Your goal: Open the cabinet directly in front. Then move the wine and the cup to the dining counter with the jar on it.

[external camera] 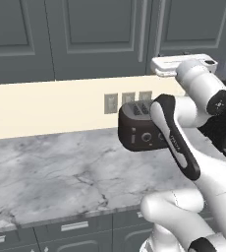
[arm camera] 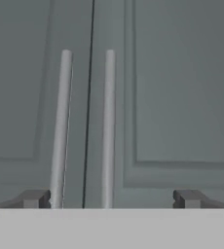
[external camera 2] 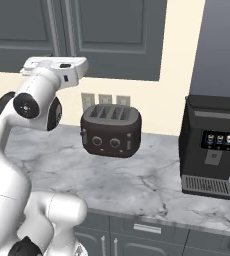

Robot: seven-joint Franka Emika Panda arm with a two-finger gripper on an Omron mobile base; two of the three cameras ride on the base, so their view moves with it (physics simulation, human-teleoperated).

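Gripper (arm camera: 111,198) fingers spread wide, nothing between them but air, facing the closed cabinet (arm camera: 172,97) doors. Right door's bar handle (arm camera: 108,129) stands just left of centre between the fingertips; left door's handle (arm camera: 60,129) at 11 o'clock, above the left fingertip (arm camera: 35,198). Toaster (external camera 2: 110,131) on the marble counter (external camera 2: 152,187) below.

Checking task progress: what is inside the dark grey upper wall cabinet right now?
Nothing inside can be seen. The dark grey upper wall cabinet has both doors closed, two vertical silver bar handles flanking the seam. The open gripper faces them; any contents are covered.
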